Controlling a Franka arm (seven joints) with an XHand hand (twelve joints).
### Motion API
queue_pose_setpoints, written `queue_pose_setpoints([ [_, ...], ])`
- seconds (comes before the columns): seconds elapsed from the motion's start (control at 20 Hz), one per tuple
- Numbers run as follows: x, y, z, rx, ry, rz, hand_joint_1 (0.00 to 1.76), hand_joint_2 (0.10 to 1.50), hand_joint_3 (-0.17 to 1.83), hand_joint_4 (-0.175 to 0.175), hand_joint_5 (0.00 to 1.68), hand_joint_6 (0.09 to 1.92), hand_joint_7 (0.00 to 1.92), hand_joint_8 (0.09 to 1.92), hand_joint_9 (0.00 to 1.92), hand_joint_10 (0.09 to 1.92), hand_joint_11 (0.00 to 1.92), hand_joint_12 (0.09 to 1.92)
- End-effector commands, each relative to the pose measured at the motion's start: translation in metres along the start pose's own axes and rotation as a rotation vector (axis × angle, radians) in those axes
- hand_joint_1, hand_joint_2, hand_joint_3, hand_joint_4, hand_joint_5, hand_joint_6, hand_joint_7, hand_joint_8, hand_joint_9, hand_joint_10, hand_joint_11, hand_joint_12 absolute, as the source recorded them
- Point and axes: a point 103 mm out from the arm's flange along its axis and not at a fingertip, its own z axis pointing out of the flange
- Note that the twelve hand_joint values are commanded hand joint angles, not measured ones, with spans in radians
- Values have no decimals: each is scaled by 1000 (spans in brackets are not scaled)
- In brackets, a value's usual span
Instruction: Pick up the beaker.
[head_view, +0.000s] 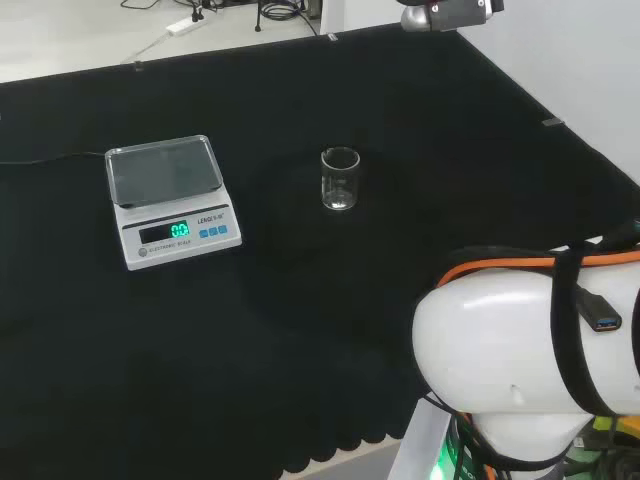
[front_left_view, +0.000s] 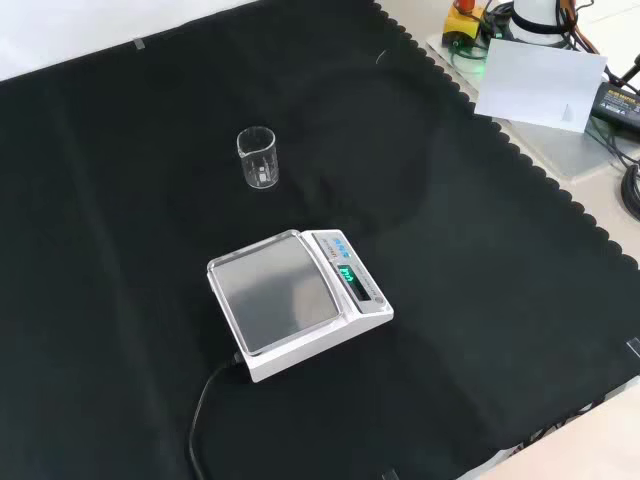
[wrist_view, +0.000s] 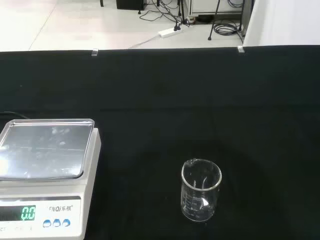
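Black cloth (head_view: 300, 330) across the whole bench. Clear beaker (head_view: 340, 179) upright and empty-looking, just right of centre in the head view, upper left of centre in the front view (front_left_view: 258, 158). White scale (head_view: 170, 200) well apart to its left in the head view, display lit green. Hand's state: cannot tell.

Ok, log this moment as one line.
beaker: upright on cloth, untouched | scale: apart from beaker, pan bare | pick-up: not yet done
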Motion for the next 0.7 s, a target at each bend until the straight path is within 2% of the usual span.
queue_pose_setpoints([
  [0.05,-93,-89,-82,-74,30,108,674,634,271,-31,127,87,83,713,219,952,23,1493],
  [0.2,-100,-100,-89,-83,50,116,650,654,255,-35,146,87,89,758,235,952,28,1515],
  [0.45,-91,-100,-86,-71,51,103,649,659,250,-36,150,87,89,768,238,952,27,1518],
  [0.55,-87,-99,-86,-55,19,101,650,661,248,-36,150,87,88,770,238,952,27,1519],
  [0.7,-85,-101,-90,-76,-6,88,652,663,245,-36,151,87,87,772,238,952,26,1519],
])
